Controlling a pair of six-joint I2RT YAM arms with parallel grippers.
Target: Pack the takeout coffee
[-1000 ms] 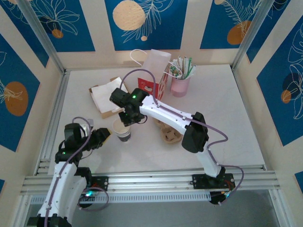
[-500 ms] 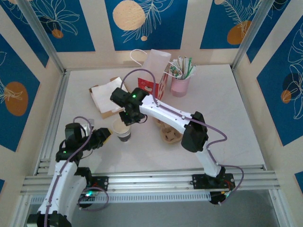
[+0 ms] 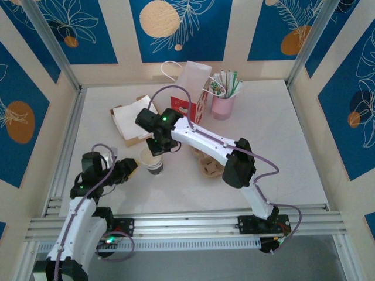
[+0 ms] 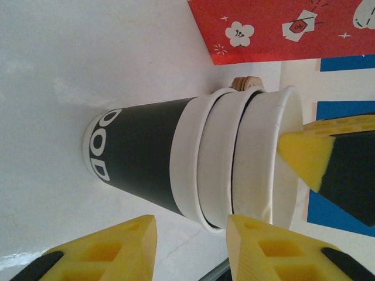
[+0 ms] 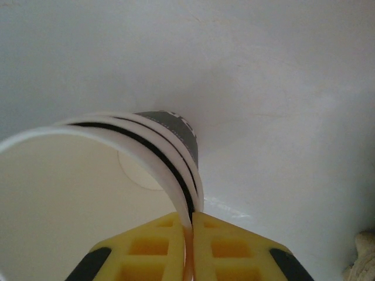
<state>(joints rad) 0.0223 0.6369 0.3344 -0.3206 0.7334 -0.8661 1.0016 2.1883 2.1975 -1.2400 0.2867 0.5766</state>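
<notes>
Yellow-padded, our left gripper [image 3: 133,169] stands released, jaws apart, just beside the small off-white paper cup with a black band [image 3: 152,162]. We see that cup upright on the white table [image 3: 281,134], left of centre. Our right gripper [image 3: 157,148] is clenched on its rolled rim, one finger inside

Jaws clamp the paper cup [image 5: 70,199] by its rim — upright.
</notes>
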